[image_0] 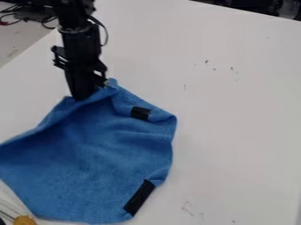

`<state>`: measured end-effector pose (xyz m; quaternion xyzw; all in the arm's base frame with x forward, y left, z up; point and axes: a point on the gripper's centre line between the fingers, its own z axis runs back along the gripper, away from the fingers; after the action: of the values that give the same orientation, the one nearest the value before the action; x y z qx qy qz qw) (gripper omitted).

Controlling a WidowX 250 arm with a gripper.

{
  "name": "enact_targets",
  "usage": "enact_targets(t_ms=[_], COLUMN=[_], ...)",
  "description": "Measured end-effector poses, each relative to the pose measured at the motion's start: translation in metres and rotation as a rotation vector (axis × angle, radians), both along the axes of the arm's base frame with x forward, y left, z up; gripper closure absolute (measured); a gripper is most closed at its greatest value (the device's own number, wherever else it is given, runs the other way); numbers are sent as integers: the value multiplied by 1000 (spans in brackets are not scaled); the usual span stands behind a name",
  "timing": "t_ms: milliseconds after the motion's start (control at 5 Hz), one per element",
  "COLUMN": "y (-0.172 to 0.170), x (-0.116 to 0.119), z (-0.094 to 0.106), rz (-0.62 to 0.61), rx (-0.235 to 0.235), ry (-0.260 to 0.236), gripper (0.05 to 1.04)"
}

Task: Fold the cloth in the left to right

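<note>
Cloth point(100, 154) spreads over the lower left of the frame, its upper edge bunched against the claw point(87, 91), presumably so that edge can be carried across; whether the claw is clenched on it, I cannot tell. Blue, plush and rumpled, it bears two black patches point(140, 113) along its right side.

The black arm point(71, 19) comes in at the top edge of the view, above the end effector point(86, 93) and a little toward the view's left of it. It runs down nearly upright, tilted slightly so that the end effector, at its lower end, points down and sits a touch farther right than the wrist point(75, 36). A thin dark cable point(106, 34) bows out in a loop beside the wrist, above the end effector and on the view's right.
</note>
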<state>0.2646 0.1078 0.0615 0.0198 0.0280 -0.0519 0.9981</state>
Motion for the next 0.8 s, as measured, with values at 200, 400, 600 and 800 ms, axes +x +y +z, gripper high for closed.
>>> enact_targets(t_ms=[200, 400, 600, 800], y=[-32, -56, -77, -98], x=[-11, -23, -28, -28], z=[2, 8, 5, 2], rz=[-40, -39, -60, -93], rx=[35, 52, 60, 63], ry=[-16, -60, -79, -117], gripper=[1006, 1006, 1006, 1006])
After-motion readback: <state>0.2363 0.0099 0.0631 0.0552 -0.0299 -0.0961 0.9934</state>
